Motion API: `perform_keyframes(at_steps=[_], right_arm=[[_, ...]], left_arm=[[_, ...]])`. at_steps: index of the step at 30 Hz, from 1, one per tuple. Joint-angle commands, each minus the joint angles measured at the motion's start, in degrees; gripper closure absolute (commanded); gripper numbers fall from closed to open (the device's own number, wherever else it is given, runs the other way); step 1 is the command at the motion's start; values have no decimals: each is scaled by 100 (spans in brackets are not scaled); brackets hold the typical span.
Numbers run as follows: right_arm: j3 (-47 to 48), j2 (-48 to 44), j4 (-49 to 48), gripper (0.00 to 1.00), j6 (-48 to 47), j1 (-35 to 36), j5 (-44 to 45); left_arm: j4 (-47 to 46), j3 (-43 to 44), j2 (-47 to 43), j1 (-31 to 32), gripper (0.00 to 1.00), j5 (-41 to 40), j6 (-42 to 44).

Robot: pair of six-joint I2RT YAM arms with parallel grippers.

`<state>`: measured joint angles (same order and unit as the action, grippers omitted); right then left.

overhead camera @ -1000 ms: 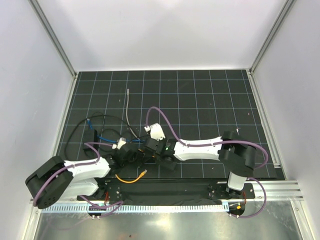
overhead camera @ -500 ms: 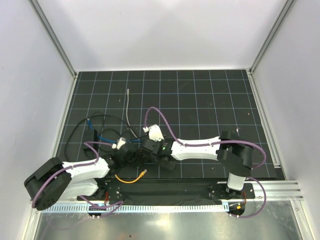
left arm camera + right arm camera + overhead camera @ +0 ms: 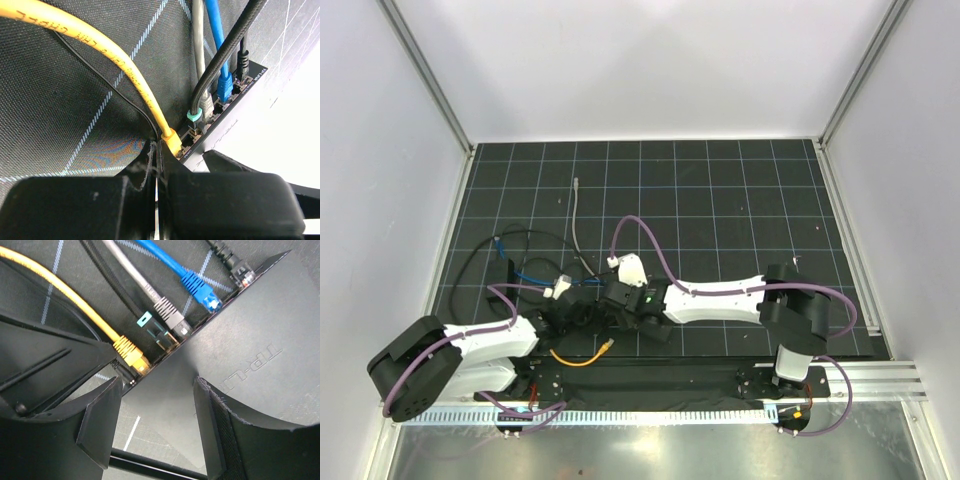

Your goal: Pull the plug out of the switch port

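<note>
The flat black switch [image 3: 245,345] lies between both grippers, its port edge facing the cables. A yellow plug [image 3: 131,354] sits in the end port, then a teal-tabbed black plug [image 3: 152,329], a grey plug [image 3: 171,318] and a blue plug [image 3: 201,290]. My right gripper [image 3: 157,425] is open, its fingers astride the switch's near corner. My left gripper [image 3: 159,160] is shut, its tips right beside the yellow plug [image 3: 172,141] at the switch's port edge [image 3: 227,117]. A thin black wire runs to the left tips. In the top view the grippers [image 3: 575,310] [image 3: 617,305] hide the switch.
The yellow cable [image 3: 582,357] loops toward the near table edge. A grey cable [image 3: 575,215] runs toward the far side, and blue [image 3: 535,275] and black cables curl at the left by a small black adapter [image 3: 510,272]. White walls enclose the black grid mat [image 3: 740,200].
My right gripper has edged a little to the left, closer to the left gripper. The left gripper and the cables have barely moved.
</note>
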<state>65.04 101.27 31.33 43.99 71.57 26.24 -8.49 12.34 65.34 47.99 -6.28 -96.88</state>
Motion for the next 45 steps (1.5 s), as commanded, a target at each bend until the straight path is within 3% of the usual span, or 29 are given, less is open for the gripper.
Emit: perform_keyframes(at_steps=[1, 12, 18, 25, 36, 45], right_arm=[[-201, 278, 321, 34, 356, 146, -418], [-465, 437, 751, 38, 532, 226, 144], [-790, 446, 603, 44, 593, 243, -92], [-1054, 525, 515, 45, 471, 243, -268], [124, 1175, 857, 41, 224, 252, -277], [-904, 797, 796, 44, 225, 243, -426]], left_arm=[[295, -135, -39, -17, 100, -233, 143], [287, -197, -57, -17, 100, -286, 90], [454, -153, -22, -26, 100, -356, 108], [577, -118, -118, -35, 100, -540, 99], [436, -47, 93, 88, 100, -356, 126], [787, -144, -285, 62, 100, -742, -94]])
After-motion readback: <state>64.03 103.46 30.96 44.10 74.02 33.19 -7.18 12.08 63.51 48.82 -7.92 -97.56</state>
